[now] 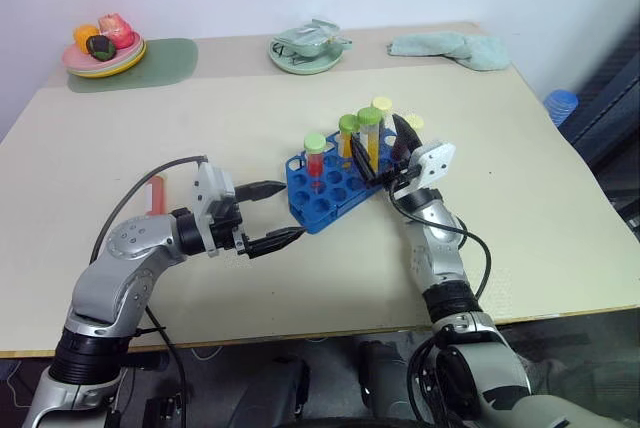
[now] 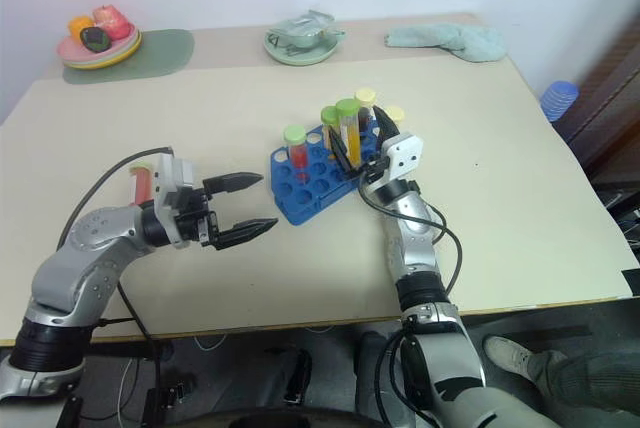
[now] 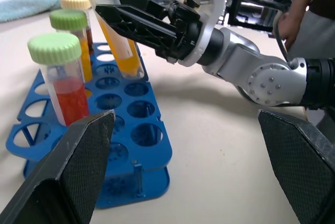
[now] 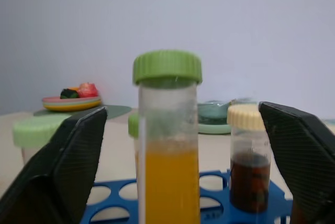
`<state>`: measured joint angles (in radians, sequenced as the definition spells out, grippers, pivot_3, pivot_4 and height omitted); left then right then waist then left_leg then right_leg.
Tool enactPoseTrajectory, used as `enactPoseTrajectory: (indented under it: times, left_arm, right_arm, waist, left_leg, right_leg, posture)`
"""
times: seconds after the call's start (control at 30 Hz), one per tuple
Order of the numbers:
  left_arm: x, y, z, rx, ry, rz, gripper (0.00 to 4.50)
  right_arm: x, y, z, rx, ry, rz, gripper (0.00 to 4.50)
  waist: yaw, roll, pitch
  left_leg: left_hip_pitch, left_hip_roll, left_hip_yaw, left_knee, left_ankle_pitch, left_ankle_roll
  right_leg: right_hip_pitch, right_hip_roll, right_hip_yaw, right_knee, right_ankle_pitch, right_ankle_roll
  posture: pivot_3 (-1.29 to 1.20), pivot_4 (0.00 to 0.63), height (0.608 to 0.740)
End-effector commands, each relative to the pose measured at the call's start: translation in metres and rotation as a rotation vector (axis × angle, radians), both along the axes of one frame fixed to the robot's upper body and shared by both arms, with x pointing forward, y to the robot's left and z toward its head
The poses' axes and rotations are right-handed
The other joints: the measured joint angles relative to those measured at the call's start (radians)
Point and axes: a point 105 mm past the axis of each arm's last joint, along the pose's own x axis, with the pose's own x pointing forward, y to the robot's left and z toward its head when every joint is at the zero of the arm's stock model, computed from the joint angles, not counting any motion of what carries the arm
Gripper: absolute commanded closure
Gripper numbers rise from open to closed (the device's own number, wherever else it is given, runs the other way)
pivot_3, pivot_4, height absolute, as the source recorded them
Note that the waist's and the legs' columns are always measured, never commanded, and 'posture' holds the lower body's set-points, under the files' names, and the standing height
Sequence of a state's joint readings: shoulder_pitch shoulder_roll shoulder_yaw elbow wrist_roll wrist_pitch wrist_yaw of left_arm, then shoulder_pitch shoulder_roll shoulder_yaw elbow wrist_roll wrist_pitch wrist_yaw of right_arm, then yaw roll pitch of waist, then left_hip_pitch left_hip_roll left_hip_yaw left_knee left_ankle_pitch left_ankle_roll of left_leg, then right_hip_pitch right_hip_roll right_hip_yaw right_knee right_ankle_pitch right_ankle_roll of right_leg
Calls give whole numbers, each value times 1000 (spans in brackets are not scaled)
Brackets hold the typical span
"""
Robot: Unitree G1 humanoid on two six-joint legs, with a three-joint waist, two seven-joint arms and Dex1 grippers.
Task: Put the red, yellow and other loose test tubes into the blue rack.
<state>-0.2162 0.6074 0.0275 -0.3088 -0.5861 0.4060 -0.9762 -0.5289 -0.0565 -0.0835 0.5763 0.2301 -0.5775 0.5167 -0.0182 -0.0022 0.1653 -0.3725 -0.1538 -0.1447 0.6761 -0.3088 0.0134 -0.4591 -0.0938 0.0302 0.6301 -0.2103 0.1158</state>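
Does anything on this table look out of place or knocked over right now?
One thing: a red test tube lies on its side on the table, behind the left arm and apart from the blue rack. The tubes in the rack look upright, and nothing appears spilled.

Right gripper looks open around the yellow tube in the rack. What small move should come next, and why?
Probably draw the right gripper straight back from the yellow tube. That tube already stands upright in the blue rack, and the fingers are spread apart on either side of it without touching, so the placement looks finished. A red tube lies loose beside the open left gripper.
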Motion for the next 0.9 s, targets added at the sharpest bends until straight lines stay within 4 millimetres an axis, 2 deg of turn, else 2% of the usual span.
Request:
enactPoseTrajectory:
  times: [0.03, 0.27, 0.4, 0.57, 0.9]
  left_arm:
    - [-2, 2, 13, -14, -47, -9, 0]
    - [-2, 0, 12, -15, -41, -19, 0]
    - [-2, 1, 10, -15, -36, -19, 0]
    - [-1, 0, 7, -21, -28, -18, 0]
    - [-1, -4, 3, -38, -14, -24, 0]
  right_arm:
    - [-3, -1, 9, 9, -47, -14, 17]
    - [-2, -3, 14, -18, -13, -9, 17]
    - [-7, 2, 18, -81, 82, 38, 17]
    - [-17, 1, 33, -144, 166, 83, 17]
    - [-14, 3, 51, -219, 336, 174, 17]
  waist:
    - [0, 0, 0]
    - [1, 0, 0]
    - [3, 0, 0]
    - [4, 0, 0]
    - [5, 0, 0]
  left_leg:
    - [0, 0, 0, 0, 0, 0]
    - [0, 0, 0, 0, 0, 0]
    - [0, 0, 0, 0, 0, 0]
    - [0, 0, 0, 0, 0, 0]
    - [0, 1, 1, 0, 0, 0]
  right_leg:
    - [0, 0, 0, 0, 0, 0]
    - [0, 0, 0, 0, 0, 0]
    - [0, 0, 0, 0, 0, 0]
    - [-1, 0, 1, 0, 0, 0]
    - [-1, -2, 1, 0, 0, 0]
  posture:
    - [0, 150, 740]
    - [0, 150, 740]
    - [0, 150, 740]
    - [0, 150, 740]
    - [0, 150, 740]
